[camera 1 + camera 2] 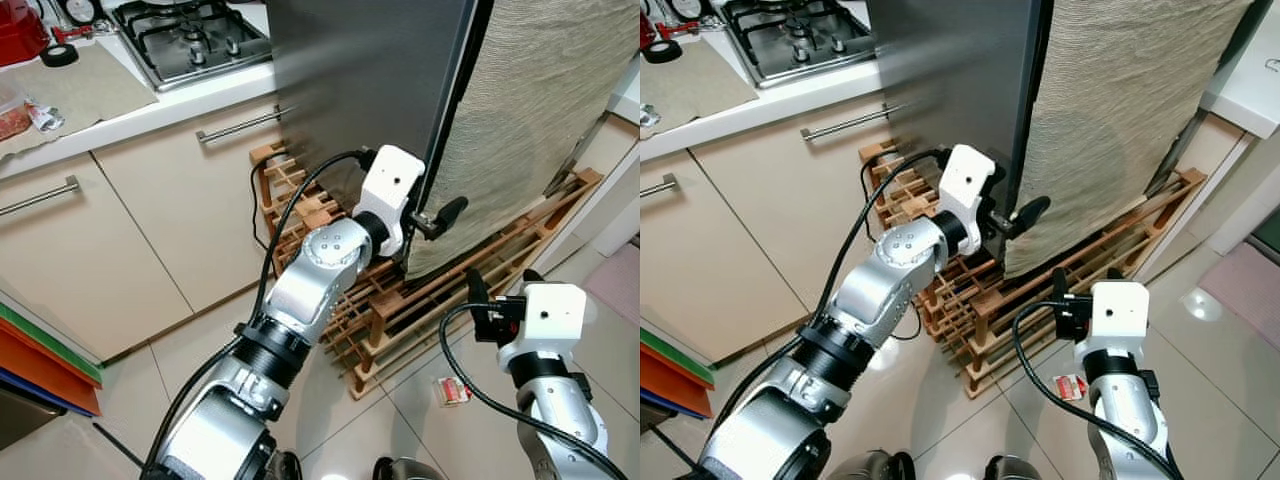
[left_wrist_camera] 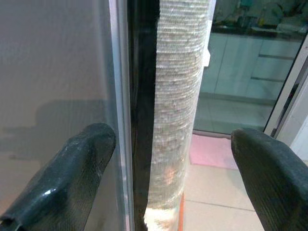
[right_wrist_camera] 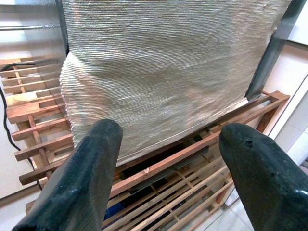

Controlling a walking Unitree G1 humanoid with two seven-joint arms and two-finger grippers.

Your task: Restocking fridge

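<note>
The fridge [image 1: 370,70] stands ahead, dark grey on its side, with a beige woven cloth [image 1: 540,110] draped over its door. My left gripper [image 1: 430,225] is open at the door's lower corner. In the left wrist view its fingers [image 2: 72,178] sit either side of the door's edge and the cloth's fold [image 2: 178,96]. My right gripper [image 1: 503,285] is open lower and further right, apart from the fridge. It faces the cloth [image 3: 163,72] with nothing between its fingers [image 3: 86,178].
A wooden slatted rack [image 1: 400,310] lies under and in front of the fridge. A small packet [image 1: 452,390] lies on the tiled floor. Cream cabinets [image 1: 170,210] with bar handles and a gas hob [image 1: 190,40] stand to the left. Coloured boards [image 1: 40,370] lean at the far left.
</note>
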